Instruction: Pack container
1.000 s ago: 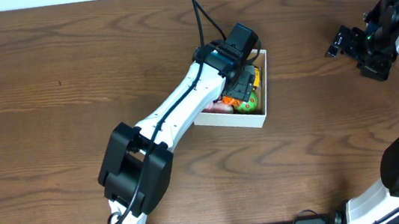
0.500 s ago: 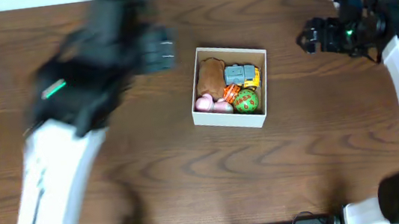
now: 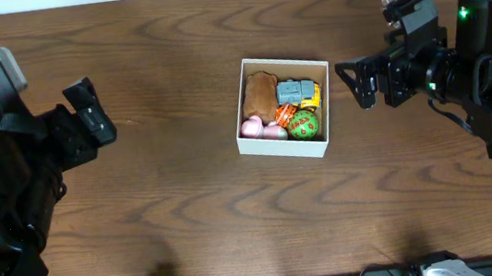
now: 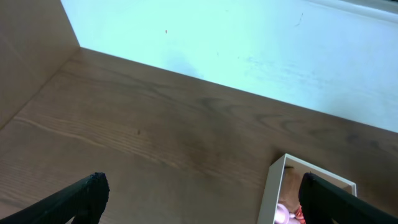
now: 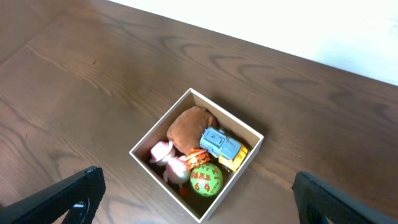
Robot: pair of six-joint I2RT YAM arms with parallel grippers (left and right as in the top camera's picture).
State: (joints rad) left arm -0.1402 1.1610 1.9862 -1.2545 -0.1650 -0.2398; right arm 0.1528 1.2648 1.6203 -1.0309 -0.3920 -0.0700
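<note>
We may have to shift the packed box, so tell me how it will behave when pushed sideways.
The container is shallow and flat-bottomed, so it will probably slide on the smooth table rather than tip. Its thin cardboard walls may flex under a fingertip. The green ball sits wedged among other toys, so it likely stays put.

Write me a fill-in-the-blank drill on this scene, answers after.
The ball in the container is ___.
The left gripper and right gripper are both ___.
The container's outside is ___.
Answers: green; open; white.
</note>
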